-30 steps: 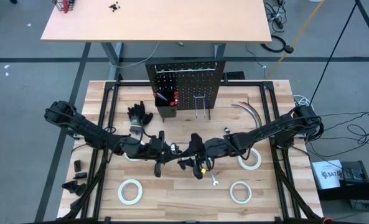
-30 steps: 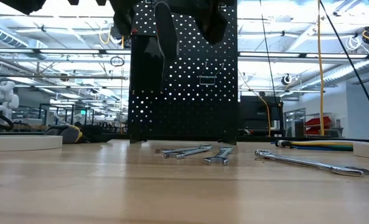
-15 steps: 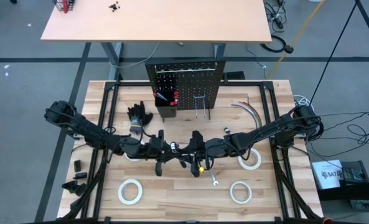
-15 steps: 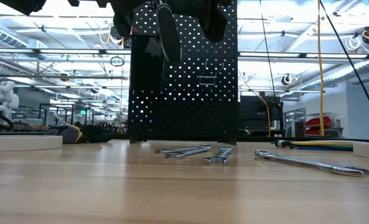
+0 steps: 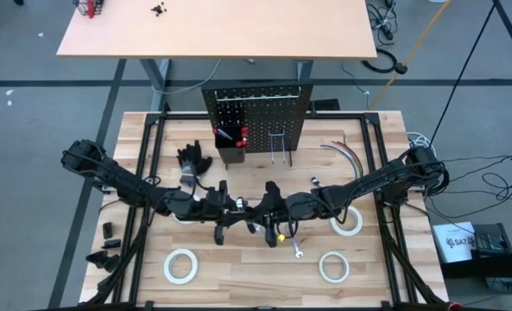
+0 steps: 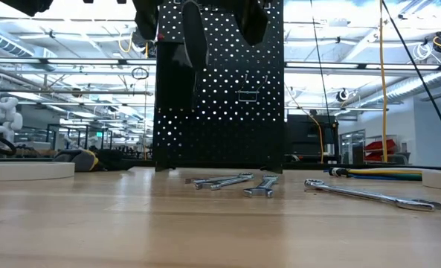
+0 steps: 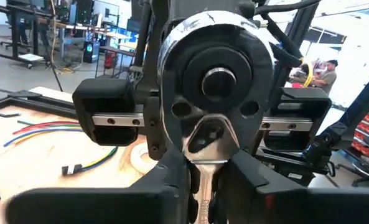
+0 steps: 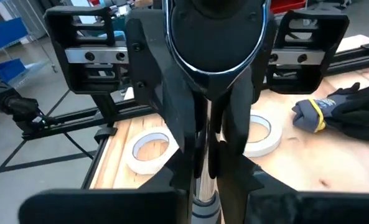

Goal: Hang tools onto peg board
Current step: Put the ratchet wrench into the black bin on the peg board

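The ratchet stands upright above the table's middle, its silver head [image 7: 215, 81] up and its black handle [image 6: 192, 37] hanging below. My left gripper [image 5: 238, 210] and my right gripper [image 5: 266, 212] face each other, level, and only the right is shut on the ratchet; the left is opening to let go. The peg board [image 5: 257, 117] stands at the far edge; its black bin [image 5: 230, 149] holds screwdrivers [image 5: 238, 134], and wire hooks [image 5: 279, 142] stick out beside it. Silver wrenches [image 6: 220, 181] [image 6: 372, 195] lie flat on the tabletop. My left gripper still has the ratchet's silver shaft [image 7: 203, 177] just under the head between its two fingers. The fingers come level from the table's left and lie across the shaft. My right gripper pinches the shaft [image 8: 203, 190] below the head, level from the table's right, across it. The ratchet is clear of the table.
White tape rolls lie at the near left [image 5: 180, 265], near right [image 5: 333, 266] and right [image 5: 346, 220]. Black gloves [image 5: 193, 160] lie left of the peg board and curved cables [image 5: 342, 151] to its right. A black frame rail [image 5: 143, 173] borders the table.
The ratchet's hanging handle has swung a little sideways and stands nearer upright in the low view. My right gripper has tipped slightly at the ratchet. Both arms have stayed at the table's middle.
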You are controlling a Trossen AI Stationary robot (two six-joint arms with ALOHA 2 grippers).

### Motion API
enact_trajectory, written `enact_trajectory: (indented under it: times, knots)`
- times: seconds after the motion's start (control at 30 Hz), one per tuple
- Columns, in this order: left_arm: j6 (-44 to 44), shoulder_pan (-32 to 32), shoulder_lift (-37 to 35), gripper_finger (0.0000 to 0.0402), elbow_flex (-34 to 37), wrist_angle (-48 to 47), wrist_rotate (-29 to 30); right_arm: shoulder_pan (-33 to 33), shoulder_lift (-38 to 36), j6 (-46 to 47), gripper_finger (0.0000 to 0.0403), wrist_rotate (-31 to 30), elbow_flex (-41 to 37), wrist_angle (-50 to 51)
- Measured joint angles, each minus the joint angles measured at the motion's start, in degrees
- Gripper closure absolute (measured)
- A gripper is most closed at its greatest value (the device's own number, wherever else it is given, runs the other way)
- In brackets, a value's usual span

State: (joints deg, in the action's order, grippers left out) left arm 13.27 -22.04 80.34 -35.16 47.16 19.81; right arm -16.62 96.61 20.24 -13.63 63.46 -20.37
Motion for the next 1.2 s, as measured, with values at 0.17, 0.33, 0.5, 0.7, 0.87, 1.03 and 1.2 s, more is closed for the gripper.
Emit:
enact_trajectory:
  times: [0.17, 0.33, 0.5, 0.7, 0.87, 1.03, 1.2]
  knots:
    - [7.0, 0.3, 0.0, 0.025, 0.0, -3.2, 2.8, 0.0, 0.0, 0.0, 0.0367, -0.4, 0.0, 0.0]
    - [10.4, 0.9, -0.1, 0.023, -0.1, -6.8, 1.1, 0.0, 0.0, -0.8, 0.0367, -2.5, 0.0, 1.9]
    - [8.4, 0.9, -3.1, 0.0228, 0.0, -10.2, 1.1, 0.0, -0.3, -0.4, 0.0367, -2.9, 0.0, 2.8]
    - [7.2, 0.8, -12.7, 0.0227, 0.1, -26.5, 4.6, -0.7, -0.9, -1.0, 0.0367, -6.6, 0.1, 2.2]
    - [10.3, 0.8, -20.0, 0.0226, 0.1, -39.9, 4.6, -0.8, -1.0, -1.4, 0.0367, -7.4, 0.1, 0.8]
    - [13.7, 0.5, -24.2, 0.0226, 0.1, -48.4, 4.4, -0.1, -0.9, -1.5, 0.0367, -7.9, 0.1, -1.1]
    - [15.0, 0.5, -25.3, 0.0226, 0.1, -51.9, 4.3, 0.4, -0.9, -3.1, 0.0367, -8.7, 0.1, -3.7]
